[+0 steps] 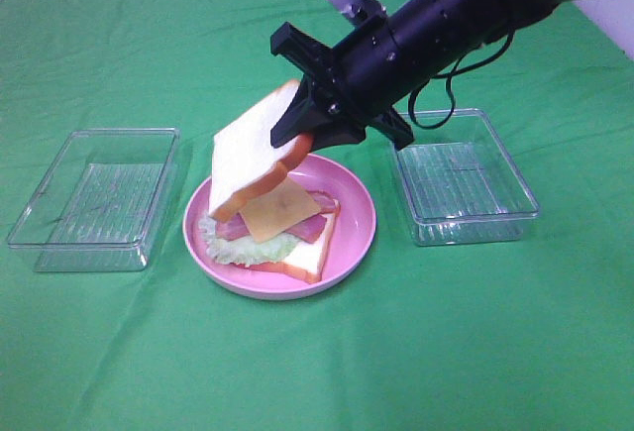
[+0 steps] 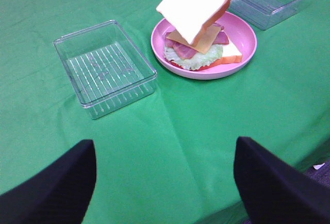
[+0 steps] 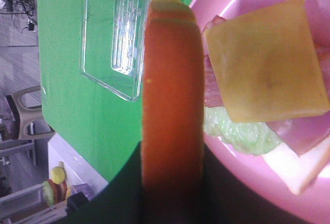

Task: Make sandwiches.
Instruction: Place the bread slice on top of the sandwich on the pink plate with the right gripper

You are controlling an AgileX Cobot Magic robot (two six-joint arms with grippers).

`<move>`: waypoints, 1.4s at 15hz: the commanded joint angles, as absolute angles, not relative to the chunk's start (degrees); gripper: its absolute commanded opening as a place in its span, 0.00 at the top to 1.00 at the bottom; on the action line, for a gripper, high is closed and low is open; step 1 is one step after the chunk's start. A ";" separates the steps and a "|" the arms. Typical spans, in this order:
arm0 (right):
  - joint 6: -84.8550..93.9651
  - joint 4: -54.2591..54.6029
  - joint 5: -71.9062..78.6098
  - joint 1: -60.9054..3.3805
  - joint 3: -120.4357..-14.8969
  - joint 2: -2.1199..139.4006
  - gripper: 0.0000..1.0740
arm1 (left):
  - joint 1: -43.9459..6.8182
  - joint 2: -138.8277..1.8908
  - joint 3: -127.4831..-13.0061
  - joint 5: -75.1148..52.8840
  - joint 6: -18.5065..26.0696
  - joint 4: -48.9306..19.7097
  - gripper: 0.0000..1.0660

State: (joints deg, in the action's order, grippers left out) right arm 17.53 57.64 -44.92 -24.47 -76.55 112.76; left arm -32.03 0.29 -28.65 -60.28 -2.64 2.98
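Observation:
On the round pink plate (image 1: 352, 243) lies a partial sandwich: a white bread slice (image 1: 302, 253), frilly green lettuce (image 1: 253, 248), pink bacon (image 1: 287, 226) and a yellow cheese square (image 1: 280, 211) on top. My right gripper (image 1: 307, 129) is shut on a second bread slice (image 1: 253, 152) by its crust, holding it tilted just above the stack. In the right wrist view the crust edge (image 3: 171, 95) fills the middle, beside the cheese (image 3: 265, 62). My left gripper (image 2: 165, 177) is open and empty, far from the plate (image 2: 242, 54); its dark fingers (image 2: 56, 188) frame the cloth.
A clear plastic box (image 1: 99, 198) stands left of the plate and another (image 1: 466, 178) to its right, under the right arm. Green cloth (image 1: 396, 352) covers the table. Both boxes also show in the left wrist view (image 2: 103, 67) (image 2: 268, 0).

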 commanded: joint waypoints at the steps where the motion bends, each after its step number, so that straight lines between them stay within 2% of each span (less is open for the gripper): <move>1: 23.15 66.29 -41.48 -24.41 -73.22 114.65 1.00 | -32.14 1.49 -28.53 -59.82 -2.52 3.09 0.33; 2: 27.50 73.34 -41.25 -24.41 -71.85 116.37 1.00 | -32.14 1.49 -28.53 -59.82 -2.52 3.09 0.33; 3: 28.19 74.43 -40.57 -24.41 -71.73 116.94 1.00 | -32.14 1.49 -28.53 -59.82 -2.52 3.09 0.33; 8: 25.38 71.45 -39.99 -24.41 -71.73 118.60 1.00 | -32.14 1.49 -28.53 -59.82 -2.52 3.09 0.33; 9: 25.15 70.76 -39.59 -24.41 -71.73 118.77 0.97 | -32.14 1.49 -28.53 -59.82 -2.52 3.09 0.33; 10: 25.15 70.24 -39.08 -24.41 -71.73 118.77 0.90 | -32.14 1.49 -28.53 -59.82 -2.52 3.09 0.33; 11: 25.15 70.13 -39.02 -24.41 -71.73 118.77 0.79 | -32.14 1.49 -28.53 -59.82 -2.52 3.09 0.33; 13: 25.15 69.27 -39.08 -24.41 -71.73 118.77 0.50 | -32.14 1.49 -28.53 -59.82 -2.52 3.09 0.33; 14: 25.15 68.01 -39.25 -24.41 -71.73 118.77 0.40 | -32.14 1.49 -28.53 -59.82 -2.52 3.09 0.33; 16: 25.15 66.00 -40.05 -24.41 -71.73 118.66 0.37 | -32.14 1.49 -28.53 -59.82 -2.52 3.09 0.33; 21: 19.42 55.12 -43.03 -24.41 -71.73 116.60 0.36 | -32.14 1.49 -28.53 -59.82 -2.52 3.09 0.33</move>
State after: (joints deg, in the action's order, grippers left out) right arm 20.05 56.15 -41.94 -24.47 -71.91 117.17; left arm -32.03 0.29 -28.65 -60.28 -2.64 2.98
